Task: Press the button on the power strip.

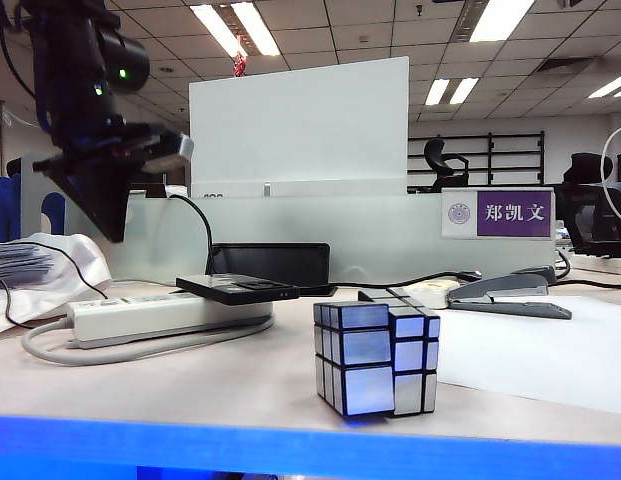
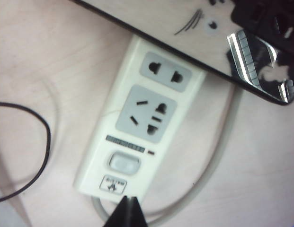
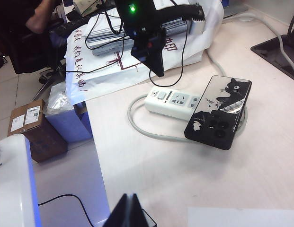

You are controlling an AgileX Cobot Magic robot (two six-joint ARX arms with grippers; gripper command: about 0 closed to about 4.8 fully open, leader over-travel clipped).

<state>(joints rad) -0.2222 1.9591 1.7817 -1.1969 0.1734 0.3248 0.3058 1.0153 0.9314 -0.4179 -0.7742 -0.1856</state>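
On the pale table, toward the left side in the exterior view: power strip, long off-white bar lying flat, thick pale grey cable looping out from its end and along its front. Far end of the strip covered by a flat black device resting across it at an angle — seen in the right wrist view as a glossy black slab with a cat print, overlapping the strip's last sockets. In the left wrist view, strip seen from above: two grey socket panels, then a small rounded pale button near the uncovered end, a small label square beyond it.

Left gripper raised above the strip's free end, clear of it, nothing held; fingers brought together to a dark point. Same tip at the frame edge in the left wrist view, just beyond the strip's labelled end, near the button but not on it. Also visible from the right wrist camera, hanging over the strip's button end.

Right gripper — jaws together as a dark wedge, empty, well apart from the strip, over the table's near edge.

Elsewhere: mirrored cube puzzle near the table front, grey stapler at the right, thin black wire curving beside the strip, white bag with papers beyond it
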